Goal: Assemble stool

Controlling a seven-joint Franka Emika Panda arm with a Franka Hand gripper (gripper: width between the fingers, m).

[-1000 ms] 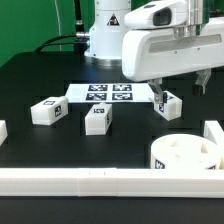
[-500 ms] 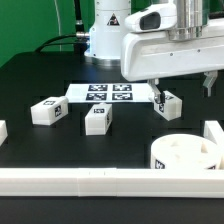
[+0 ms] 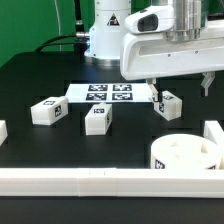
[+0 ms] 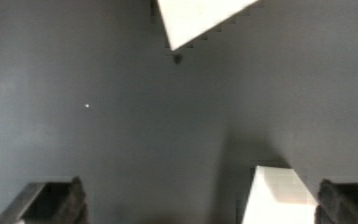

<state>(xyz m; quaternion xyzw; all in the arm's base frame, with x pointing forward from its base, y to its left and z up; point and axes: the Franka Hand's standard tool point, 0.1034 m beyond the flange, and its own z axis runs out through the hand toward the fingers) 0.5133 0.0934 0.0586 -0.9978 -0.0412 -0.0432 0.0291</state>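
Stool parts loose on the black surface, claw spread wide.
Round white seat lies sockets-up by the rails; three blocky tagged legs lie apart, one beneath the empty claw.

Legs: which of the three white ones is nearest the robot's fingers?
The leg on the exterior view's right, close by the fingers; the middle leg and left leg lie well aside.

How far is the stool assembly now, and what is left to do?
Done: nothing joined; the seat lies alone, no leg in it. In progress: the open hand holds nothing and hangs near the leg at the exterior view's right. Left: fit that leg, the middle leg and the leg at the exterior view's left into the seat.
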